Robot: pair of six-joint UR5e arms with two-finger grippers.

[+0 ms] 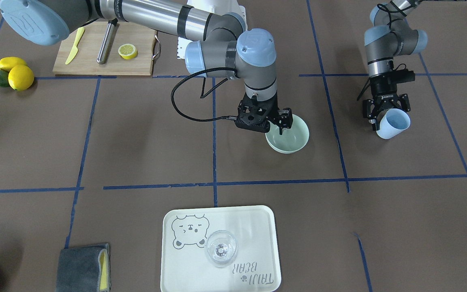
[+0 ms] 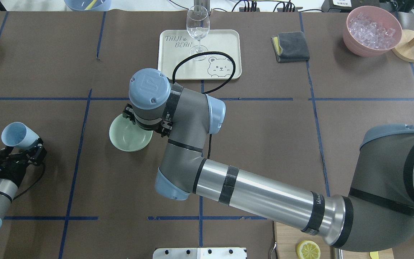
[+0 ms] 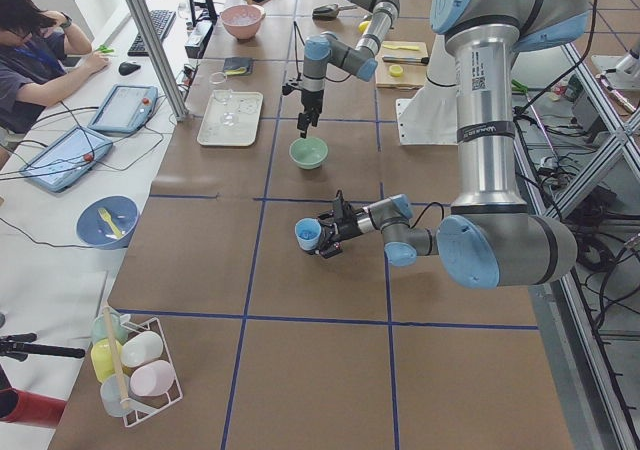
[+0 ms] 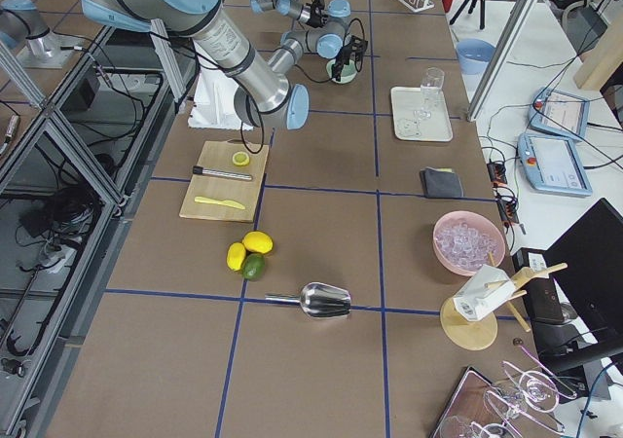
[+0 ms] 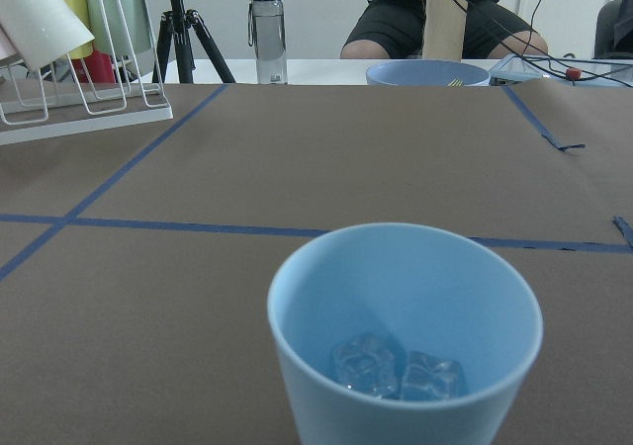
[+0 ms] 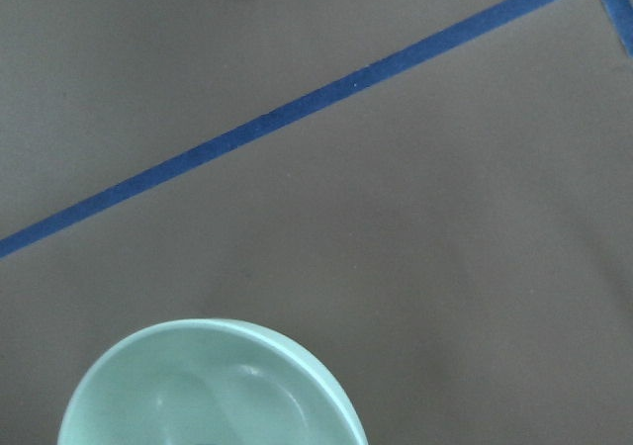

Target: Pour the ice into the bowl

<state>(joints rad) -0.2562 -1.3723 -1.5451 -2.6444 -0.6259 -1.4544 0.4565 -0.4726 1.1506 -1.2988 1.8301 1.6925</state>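
**Q:** State the condition of the left claw [image 1: 386, 115].

**A:** It is open around the light blue cup [image 1: 393, 124], which stands on the surface [image 1: 399, 227]. The cup is upright, its mouth facing up. The left wrist view shows the ice [image 5: 396, 366] inside it: a few clear cubes lying at the bottom.

**Q:** And the right claw [image 1: 282, 123]?

**A:** It points straight down over the rim of the bowl [image 1: 292, 140], at the side nearer the robot. One dark finger reaches to the rim, or just inside it. The jaws are wide open, though the wrist blocks them from overhead, and the right wrist view shows only the bowl edge and a blue tape line [image 6: 297, 104].

**Q:** Position of the bowl?

**A:** It sits upright on the surface near the centre, well apart from the cup. The visible part of its interior is bare.

**Q:** Other items present?

**A:** A pale tray [image 1: 258, 227] carries a clear glass [image 1: 221, 248]. A pink container [image 2: 370, 30] of ice cubes stands at a far corner, with a folded grey cloth [image 2: 290, 46] between it and the tray. A cutting board [image 1: 103, 56] holds a lemon half [image 1: 127, 51] and a yellow knife [image 1: 74, 45].
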